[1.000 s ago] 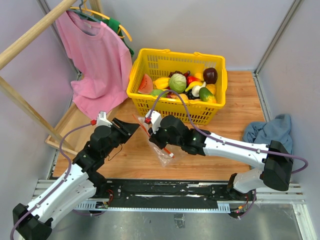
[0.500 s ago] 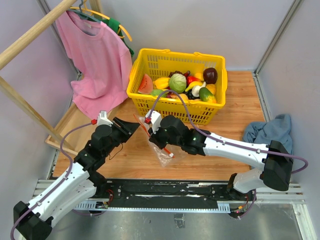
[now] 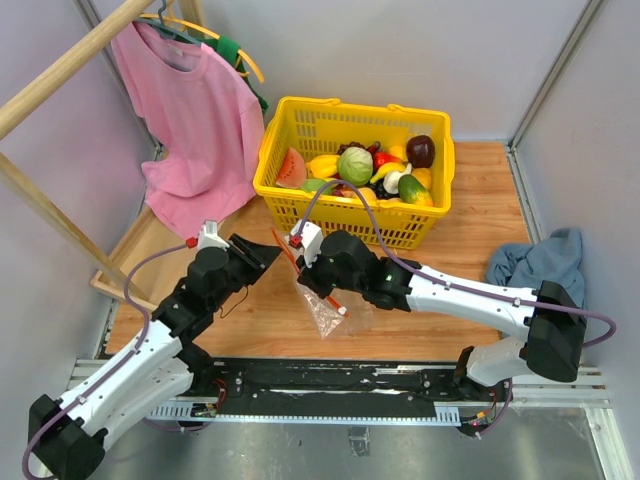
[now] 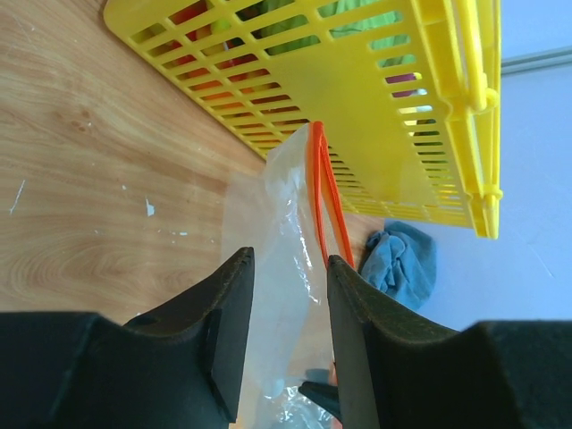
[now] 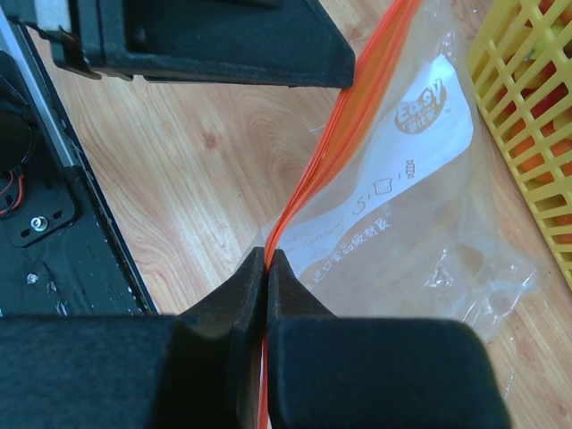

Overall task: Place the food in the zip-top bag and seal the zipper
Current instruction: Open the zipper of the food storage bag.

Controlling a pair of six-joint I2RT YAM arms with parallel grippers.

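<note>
The zip-top bag (image 3: 328, 310) hangs clear and crinkly over the wooden table, in front of the yellow basket (image 3: 340, 215). My right gripper (image 3: 302, 267) (image 5: 268, 253) is shut on the bag's red zipper (image 5: 349, 116) partway along it. My left gripper (image 3: 268, 250) (image 4: 288, 259) stands open at the bag's upper corner. Its fingers straddle the plastic (image 4: 281, 223), with the zipper (image 4: 319, 188) just beyond the tips. The food lies in the basket: a green cabbage (image 3: 354, 165), a dark plum (image 3: 421, 150), and yellow and red pieces.
A pink shirt (image 3: 190, 120) hangs on a wooden rack at the left. A blue cloth (image 3: 535, 262) is bunched at the right wall. In the left wrist view the basket wall (image 4: 384, 116) is close behind the bag. Grey walls enclose the table.
My left gripper has edged slightly forward toward the bag's upper corner. The right gripper still holds the zipper in the same place.
</note>
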